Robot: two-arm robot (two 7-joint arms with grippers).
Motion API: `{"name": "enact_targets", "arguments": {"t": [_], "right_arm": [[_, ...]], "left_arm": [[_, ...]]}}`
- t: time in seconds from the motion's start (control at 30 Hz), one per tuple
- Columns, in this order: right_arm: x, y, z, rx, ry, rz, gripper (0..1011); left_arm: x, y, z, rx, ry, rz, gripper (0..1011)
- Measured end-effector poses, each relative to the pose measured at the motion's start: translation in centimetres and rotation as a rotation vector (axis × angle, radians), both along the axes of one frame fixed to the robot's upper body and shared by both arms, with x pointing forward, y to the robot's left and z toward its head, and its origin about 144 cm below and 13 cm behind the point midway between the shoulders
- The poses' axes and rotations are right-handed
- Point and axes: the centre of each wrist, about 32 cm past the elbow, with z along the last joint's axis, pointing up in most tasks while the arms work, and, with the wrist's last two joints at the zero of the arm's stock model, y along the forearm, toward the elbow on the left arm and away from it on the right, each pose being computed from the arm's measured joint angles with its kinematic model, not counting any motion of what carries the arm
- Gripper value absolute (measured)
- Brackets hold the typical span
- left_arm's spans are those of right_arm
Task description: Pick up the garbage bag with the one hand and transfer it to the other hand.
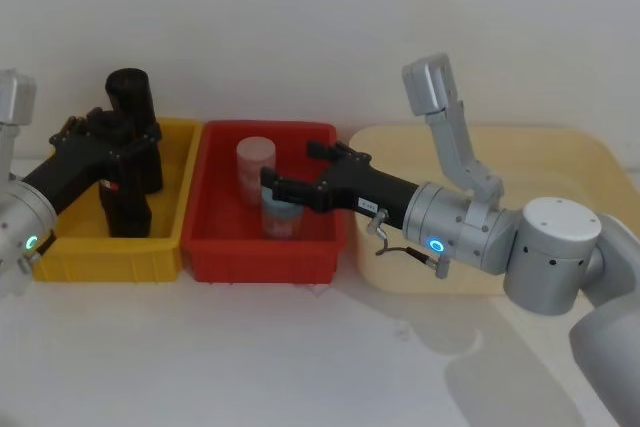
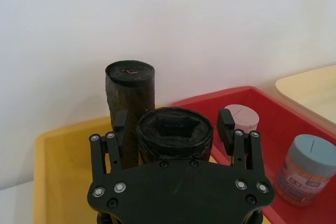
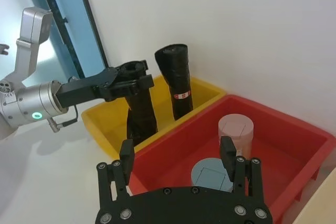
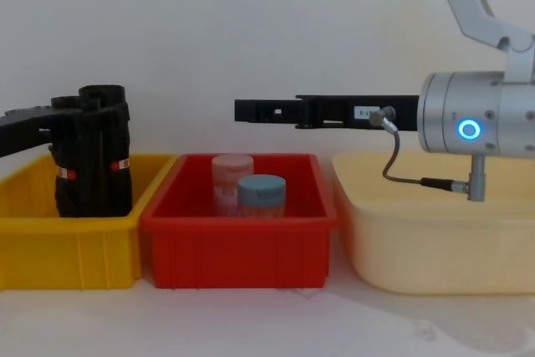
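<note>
The left gripper [image 3: 132,78] reached into the yellow bin [image 1: 70,257] on the left. Its fingers [image 2: 226,124] were parted around the top of the near bag [image 2: 175,139], seemingly just off its sides and gripping nothing. That bag stood in the bin just beside a second roll [image 3: 176,77] farther back. The right gripper [image 3: 177,153] hovered wide open and empty above the red bin [image 4: 234,248], over a pink jar [image 3: 235,129] and a blue-lidded jar [image 4: 261,194].
</note>
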Motion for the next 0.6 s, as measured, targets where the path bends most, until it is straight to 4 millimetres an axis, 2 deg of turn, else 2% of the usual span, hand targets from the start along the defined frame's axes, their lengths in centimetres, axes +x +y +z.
{"name": "enact_targets", "arguments": {"t": [0.6], "right_arm": [[0.5, 0.3, -1.1, -0.065, -0.022, -0.013, 1001]], "left_arm": [[0.2, -0.2, 0.1, 0.000, -0.001, 0.014, 1000]]}}
